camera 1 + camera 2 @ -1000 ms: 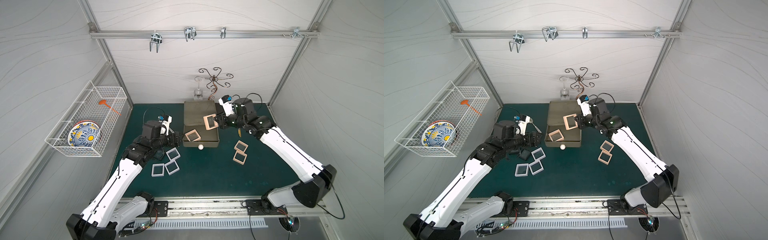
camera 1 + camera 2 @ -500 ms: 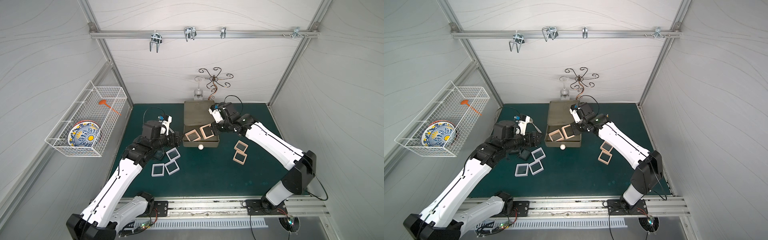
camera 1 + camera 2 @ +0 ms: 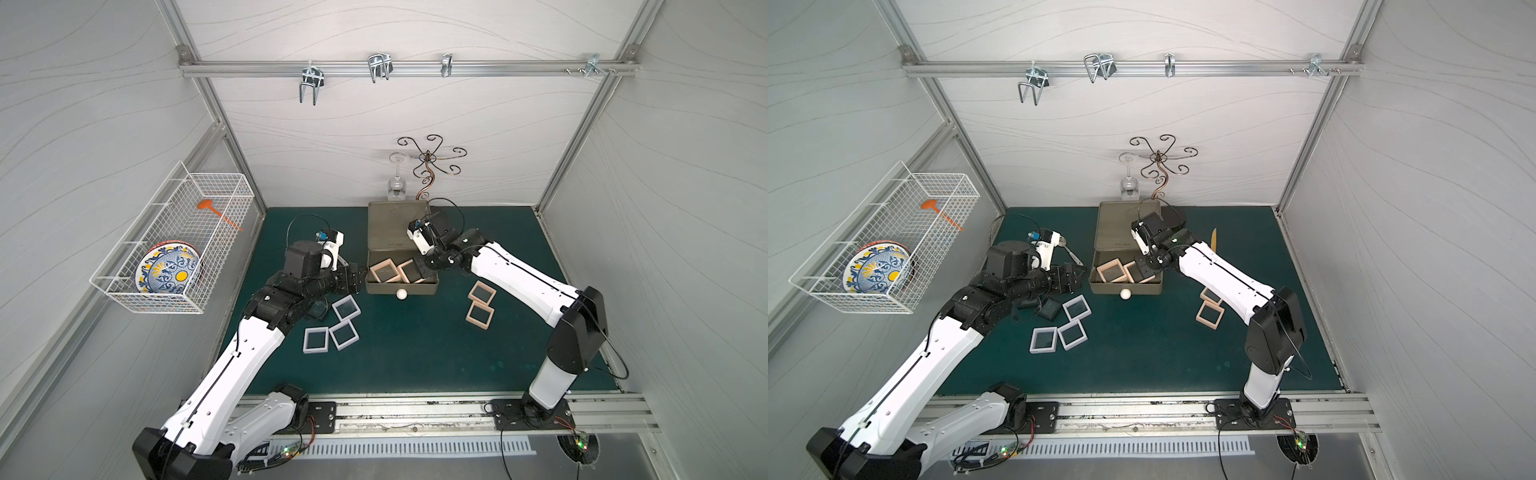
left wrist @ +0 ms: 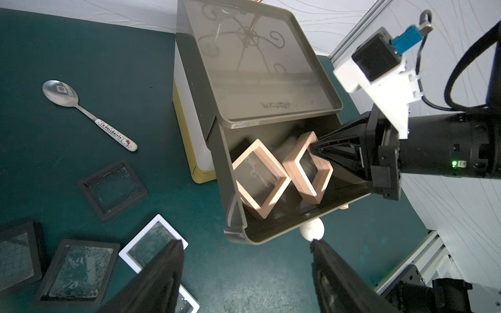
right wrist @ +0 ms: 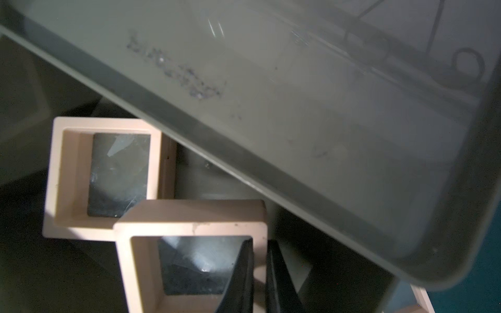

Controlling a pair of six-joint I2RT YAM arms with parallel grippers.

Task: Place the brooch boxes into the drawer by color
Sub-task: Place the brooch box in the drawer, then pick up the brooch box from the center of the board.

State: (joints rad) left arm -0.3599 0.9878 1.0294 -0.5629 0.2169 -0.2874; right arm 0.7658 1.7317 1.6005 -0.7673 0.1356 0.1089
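At the back of the green counter stands the drawer unit. Its olive-grey top drawer is pulled out towards the arms, with the white knob on its front. The left wrist view shows the white and yellow lower tiers pushed in beneath it.

Two pink boxes are inside the open drawer. The first pink box rests window up on the side nearer the left arm. The second pink box stands tilted on an edge just beside it.

The right pincer reaches into the drawer from the right and is pressed together on the upper wall of the second pink box. In the right wrist view a strip of pink frame shows between its two dark fingers.

The left pincer hangs just off the drawer's left front corner. It is spread wide, with nothing between its fingers.

Three white boxes lie flat in a loose cluster on the counter, left of the drawer front. The black boxes lie beside them, nearer the left arm, which partly hides them in both top views.

Two spare pink boxes lie flat side by side on the counter, right of the drawer and close to the right forearm. A spoon lies on the counter left of the drawer unit.
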